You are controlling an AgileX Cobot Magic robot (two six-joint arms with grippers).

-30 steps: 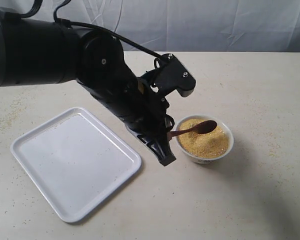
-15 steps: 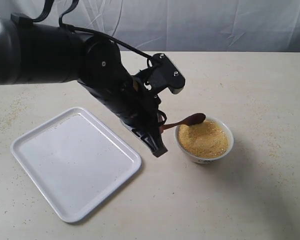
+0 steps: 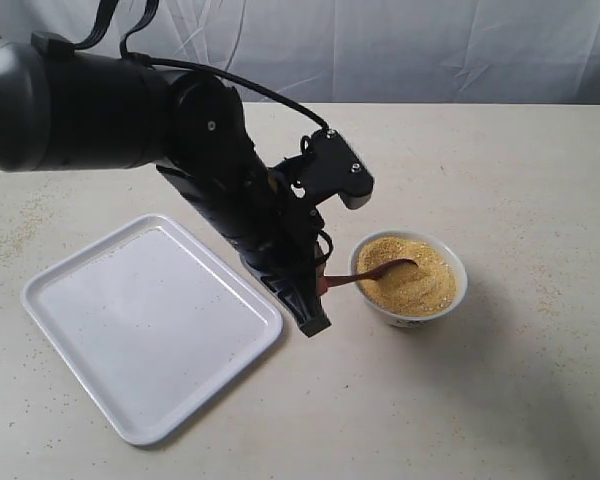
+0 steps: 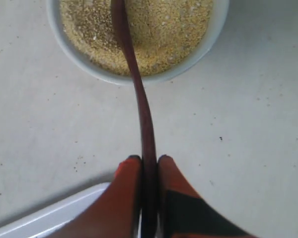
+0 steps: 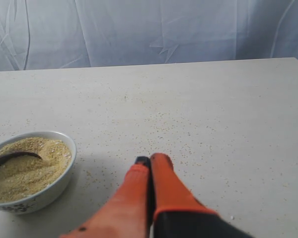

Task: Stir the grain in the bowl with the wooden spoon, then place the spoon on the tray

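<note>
My left gripper has its 2 fingers pinched narrowly on the tail end of the wooden spoon. The handle runs out from between them over the rim of the bowl, and the head sits in the grain. The spoon looks light and rigid, but the handle is slim and smooth, so with a grip this far back I expect it to twist or slide if the grain drags on the head. A hold nearer mid-handle would steady it. The grain is loose and will spill easily, and the small bowl may skid on the table if pushed sideways. The tray lies just beside my left arm, away from the bowl. My right gripper hangs with fingers pressed together on nothing, apart from the bowl.
</note>
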